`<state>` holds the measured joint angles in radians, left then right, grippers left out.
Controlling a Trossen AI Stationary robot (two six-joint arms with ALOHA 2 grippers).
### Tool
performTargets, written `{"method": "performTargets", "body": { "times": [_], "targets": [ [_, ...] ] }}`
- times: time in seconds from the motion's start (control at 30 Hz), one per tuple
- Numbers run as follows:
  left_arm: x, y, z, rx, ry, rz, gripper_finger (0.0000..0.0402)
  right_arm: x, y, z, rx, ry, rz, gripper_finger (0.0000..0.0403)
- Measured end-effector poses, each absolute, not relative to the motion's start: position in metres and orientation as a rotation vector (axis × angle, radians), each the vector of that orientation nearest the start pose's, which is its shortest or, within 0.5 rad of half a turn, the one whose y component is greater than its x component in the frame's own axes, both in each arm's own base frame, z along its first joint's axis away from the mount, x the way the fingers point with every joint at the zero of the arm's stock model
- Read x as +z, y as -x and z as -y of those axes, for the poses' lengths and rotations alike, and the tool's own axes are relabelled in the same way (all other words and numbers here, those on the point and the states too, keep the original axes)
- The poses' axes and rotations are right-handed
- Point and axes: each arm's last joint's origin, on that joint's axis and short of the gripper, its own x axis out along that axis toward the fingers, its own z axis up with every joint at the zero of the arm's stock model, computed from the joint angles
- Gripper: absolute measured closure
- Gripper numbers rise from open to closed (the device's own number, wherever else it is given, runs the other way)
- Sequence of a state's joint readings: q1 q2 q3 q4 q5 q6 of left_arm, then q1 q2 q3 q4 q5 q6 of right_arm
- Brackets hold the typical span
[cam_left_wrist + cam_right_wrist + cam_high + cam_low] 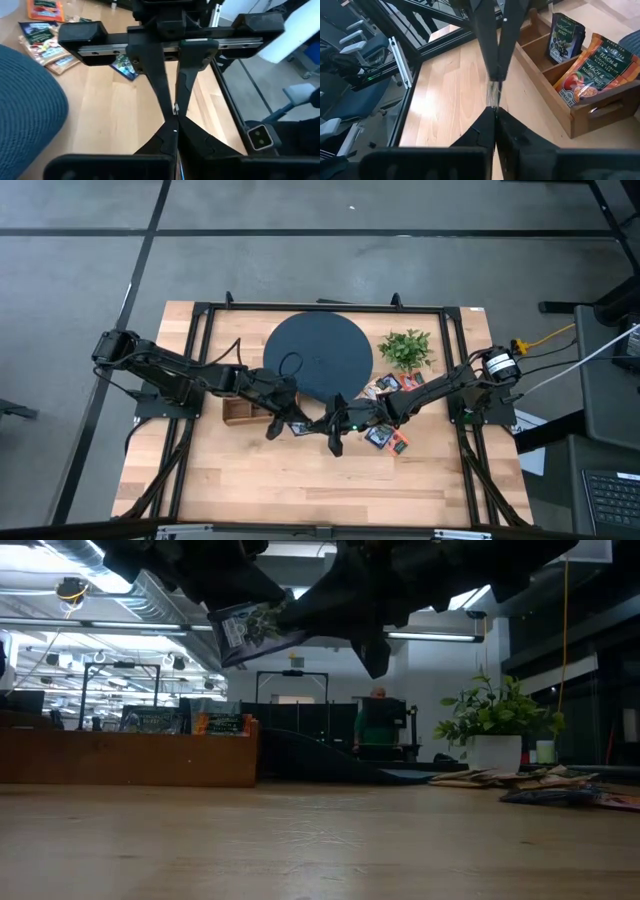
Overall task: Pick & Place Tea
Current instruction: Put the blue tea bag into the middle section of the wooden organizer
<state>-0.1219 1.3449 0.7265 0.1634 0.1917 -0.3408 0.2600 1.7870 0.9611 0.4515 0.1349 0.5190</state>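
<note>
A dark tea sachet (250,628) with a green leaf print hangs in the air above the table's middle. It sits between my left gripper (175,131) and my right gripper (493,111), which meet tip to tip; both are shut on it. In the wrist views it shows only as a thin edge (493,95). Loose tea sachets (390,385) lie on the table in front of the plant, and more (385,438) lie under my right arm. Two sachets, one dark (565,35) and one orange (592,70), stand in the wooden box (240,412). My left gripper pinches one edge of the sachet (176,116) between its two fingertips, reaching in nearly level from the table's left. The sachet is clear of the table, edge-on to the fingers. My right gripper pinches the opposite edge (493,104) between its fingertips, coming nearly level from the table's right. The sachet spans the short gap between the two grippers.
A round dark disc (318,355) lies at the table's far middle, with a small potted plant (406,348) to its right. The wooden box stands left of centre under my left arm. Bare wood (320,480) stretches along the near edge.
</note>
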Motion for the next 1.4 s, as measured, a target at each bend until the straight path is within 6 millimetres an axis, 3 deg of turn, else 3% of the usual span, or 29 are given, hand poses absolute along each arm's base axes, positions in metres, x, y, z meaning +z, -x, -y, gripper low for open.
{"method": "performTargets", "body": {
  "times": [0.33,0.5,0.73,1.0,1.2,1.4],
  "targets": [
    [0.218,-0.273,0.039,-0.178,0.337,-0.597,0.0400,0.179,-0.361,-0.094,0.002,-0.448,-0.478,0.0277],
    [0.226,-0.261,0.038,-0.115,0.271,-0.601,0.0400,0.175,-0.357,-0.101,0.002,-0.445,-0.527,0.0243],
    [0.222,-0.217,0.033,-0.036,0.321,-0.435,0.0400,0.175,-0.352,-0.117,-0.046,-0.386,-0.496,0.0234],
    [0.189,-0.167,0.033,0.132,0.406,-0.265,0.0400,0.177,-0.349,-0.123,-0.122,-0.358,-0.446,0.0234],
    [0.168,-0.144,0.039,0.286,0.435,-0.153,0.0400,0.177,-0.349,-0.123,-0.131,-0.359,-0.443,0.0234],
    [0.161,-0.134,0.047,0.429,0.420,-0.099,0.0400,0.177,-0.349,-0.122,-0.177,-0.348,-0.425,0.0234]
  ]
}}
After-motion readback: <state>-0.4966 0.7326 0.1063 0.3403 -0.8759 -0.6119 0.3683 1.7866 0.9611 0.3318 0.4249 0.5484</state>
